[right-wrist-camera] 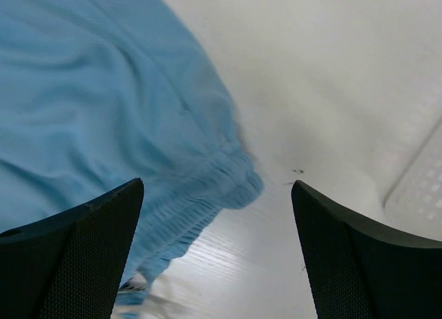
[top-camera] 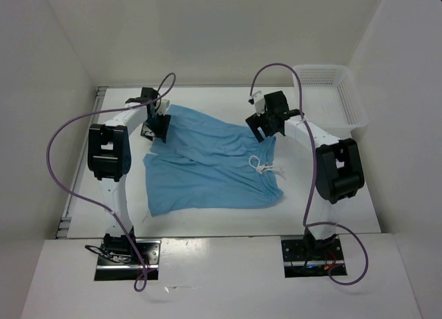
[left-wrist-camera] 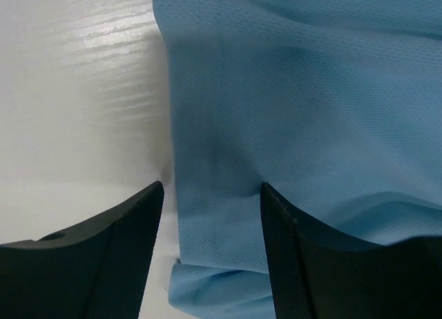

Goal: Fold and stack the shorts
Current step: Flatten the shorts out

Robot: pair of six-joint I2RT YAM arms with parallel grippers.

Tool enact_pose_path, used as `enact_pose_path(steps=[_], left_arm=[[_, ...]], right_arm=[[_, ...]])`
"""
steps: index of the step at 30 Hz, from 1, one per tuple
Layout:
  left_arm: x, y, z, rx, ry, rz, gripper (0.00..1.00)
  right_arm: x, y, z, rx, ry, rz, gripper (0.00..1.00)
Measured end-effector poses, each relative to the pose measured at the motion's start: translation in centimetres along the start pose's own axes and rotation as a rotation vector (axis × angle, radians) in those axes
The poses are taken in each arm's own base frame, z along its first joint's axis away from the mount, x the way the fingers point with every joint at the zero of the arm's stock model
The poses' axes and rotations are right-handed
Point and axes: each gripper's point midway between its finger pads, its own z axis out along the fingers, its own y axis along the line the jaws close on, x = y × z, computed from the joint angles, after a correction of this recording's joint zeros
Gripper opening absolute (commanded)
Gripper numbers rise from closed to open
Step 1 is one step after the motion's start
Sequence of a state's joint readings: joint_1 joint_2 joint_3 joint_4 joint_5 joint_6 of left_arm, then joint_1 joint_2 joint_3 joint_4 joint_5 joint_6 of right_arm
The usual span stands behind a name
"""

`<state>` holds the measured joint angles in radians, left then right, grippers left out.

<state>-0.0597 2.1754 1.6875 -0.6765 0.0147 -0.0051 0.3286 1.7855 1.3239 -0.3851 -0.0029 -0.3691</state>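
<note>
Shorts lie spread mid-table, waistband toward my right. My left gripper sits over their far-left hem, fingers apart, pinching nothing. My right gripper is spread wide above the waistband corner, empty. Basket at far right.

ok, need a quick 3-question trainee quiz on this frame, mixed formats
1. Which gripper hangs over the elastic waistband corner of the shorts?
2. The white drawstring lies on which side of the shorts? A) the right arm's side B) the left arm's side C) the far edge
3. True or false: the left gripper is shut on the shorts.

Key: 1) right gripper. 2) A. 3) False: its jaws stand apart above the fabric.
</note>
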Motion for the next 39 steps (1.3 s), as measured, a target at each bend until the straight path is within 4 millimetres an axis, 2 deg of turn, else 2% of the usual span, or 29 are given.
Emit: enact_pose_path(steps=[2,3,7,11,13,15,17,19,24,26,27,29,33,36,39], left_arm=[[0.0,0.0,-0.2,-0.002,-0.007,0.002,0.62],[0.2,0.0,0.0,-0.002,-0.007,0.002,0.50],[1.0,-0.2,-0.2,0.000,-0.019,0.000,0.21],[3.1,-0.1,-1.0,-0.008,0.006,0.001,0.22],[4.4,-0.1,-1.5,-0.010,0.041,-0.001,0.32],[5.0,0.0,-1.7,-0.010,0.065,-0.003,0.51],[5.0,0.1,-2.0,-0.009,0.070,-0.007,0.54],[3.5,0.3,-2.7,-0.005,0.044,-0.014,0.56],[-6.5,1.3,-4.7,0.022,-0.201,-0.020,0.56],[-9.4,1.8,-4.5,0.036,-0.269,-0.021,0.56],[-10.3,1.9,-3.9,0.044,-0.284,-0.021,0.56],[-10.9,2.0,-2.1,0.068,-0.280,-0.023,0.56],[-9.1,1.8,2.6,0.124,-0.197,-0.038,0.54],[-10.8,1.5,1.4,0.162,-0.245,-0.035,0.52],[-11.3,0.9,1.7,0.198,-0.253,-0.028,0.47]], right_arm=[[1.2,-1.5,0.8,0.032,0.033,0.038,0.90],[1.4,-1.9,0.9,0.041,0.040,0.047,0.87],[0.7,-1.9,0.9,0.044,0.022,0.050,0.84],[0.5,-1.6,0.9,0.039,0.015,0.050,0.84],[0.4,-1.6,1.0,0.036,0.011,0.046,0.84],[0.6,-1.5,1.3,0.031,0.015,0.042,0.82],[1.0,-1.3,1.9,0.024,0.028,0.035,0.82],[1.6,-1.1,2.6,0.015,0.048,0.026,0.82],[2.3,-0.9,3.9,0.001,0.075,0.002,0.80],[2.3,-0.9,3.9,0.000,0.076,-0.007,0.78],[2.3,-1.0,3.9,0.001,0.075,-0.013,0.78],[2.2,-1.1,3.9,0.003,0.073,-0.024,0.78],[2.2,-1.2,3.9,0.003,0.074,-0.041,0.77],[2.3,-1.2,3.9,0.002,0.075,-0.051,0.77],[2.4,-1.2,3.8,0.002,0.076,-0.056,0.76]])
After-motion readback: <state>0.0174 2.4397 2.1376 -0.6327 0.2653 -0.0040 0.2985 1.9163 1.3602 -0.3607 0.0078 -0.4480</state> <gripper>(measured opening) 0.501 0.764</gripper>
